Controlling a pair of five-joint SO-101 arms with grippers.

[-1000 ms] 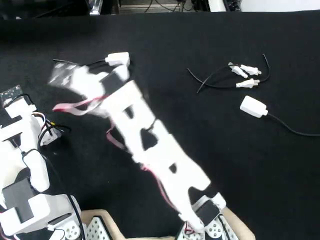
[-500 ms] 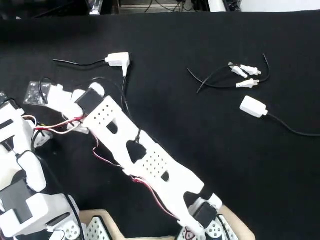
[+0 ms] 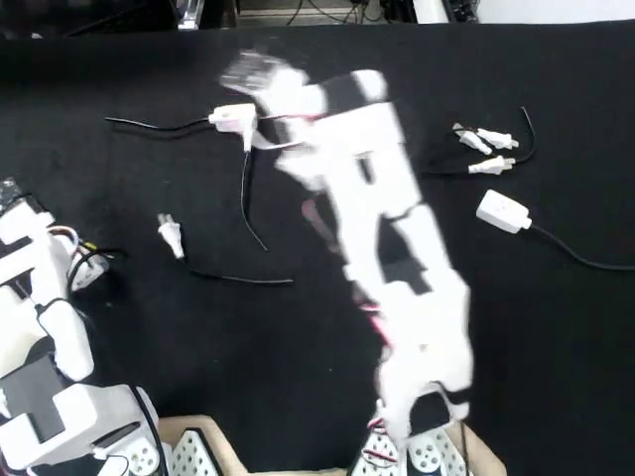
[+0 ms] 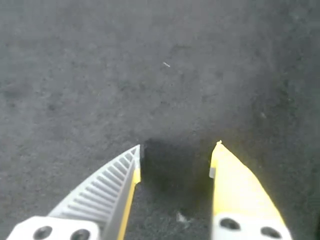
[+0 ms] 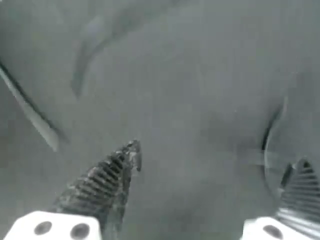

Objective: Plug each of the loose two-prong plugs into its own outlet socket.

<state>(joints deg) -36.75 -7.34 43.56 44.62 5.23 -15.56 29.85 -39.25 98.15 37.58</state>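
Plug (image 3: 171, 234) white, thin black cord (image 3: 238, 279) | left gripper (image 4: 177, 150) ribbed jaws parted, empty | right gripper (image 5: 217, 157) spread wide, empty

The right arm (image 3: 392, 213) stretches across mid-table, standing between the loose plug (image 3: 171, 235) and the right-side socket (image 3: 503, 212).

A white two-prong plug (image 3: 171, 236) lay alone at left, trailing black wire. Three more plugs lay together at right, near a white socket block (image 3: 503, 212). Another socket block (image 3: 235, 117) sat farther back, left.
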